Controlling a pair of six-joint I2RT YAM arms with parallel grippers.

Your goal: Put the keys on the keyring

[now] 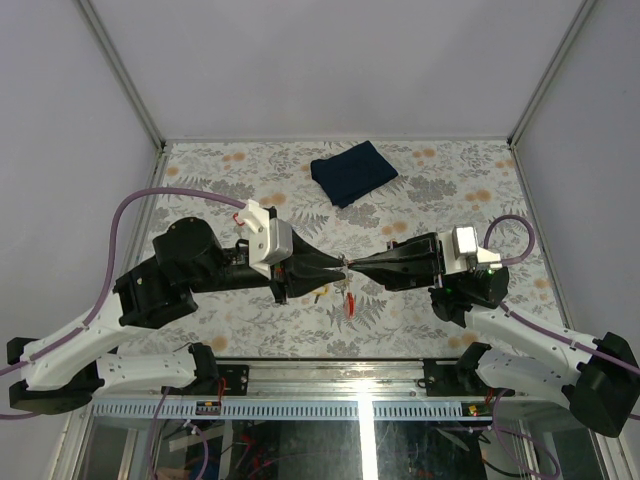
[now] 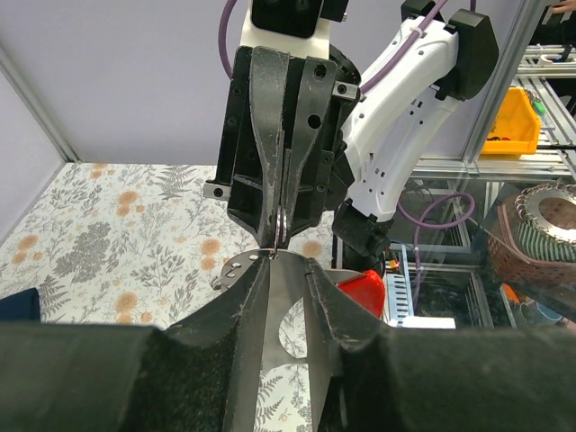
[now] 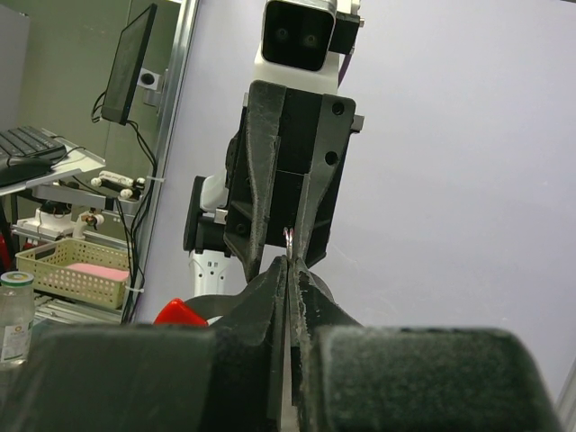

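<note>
While the two arms reach toward each other above the middle of the flowered table (image 1: 450,190), the left gripper (image 1: 338,266) and the right gripper (image 1: 356,265) meet tip to tip in the air, so close that the top view shows almost no gap between them. The left gripper's fingers (image 2: 241,310) stand only a little apart, and in its own wrist view a flat silvery piece, which looks like the loop of the keyring (image 2: 284,306), is seen through the gap between them, with a pale oval opening showing in the metal. The red tag (image 2: 362,290) hangs just beside the left gripper's right-hand finger, and from above it dangles directly under the point where the two grippers meet, clear of the table. The right gripper is fully closed, its two fingers pressed flat together, and a thin sliver of metal shows pinched at their very tips. Whether that sliver is part of the ring or the blade of a key is too small to tell. A small perforated silver piece pokes out on the other side of the left fingers. Neither of the keys can be picked out with certainty. A folded dark blue cloth (image 1: 352,172) lies toward the far side of the table, well apart from both grippers.
</note>
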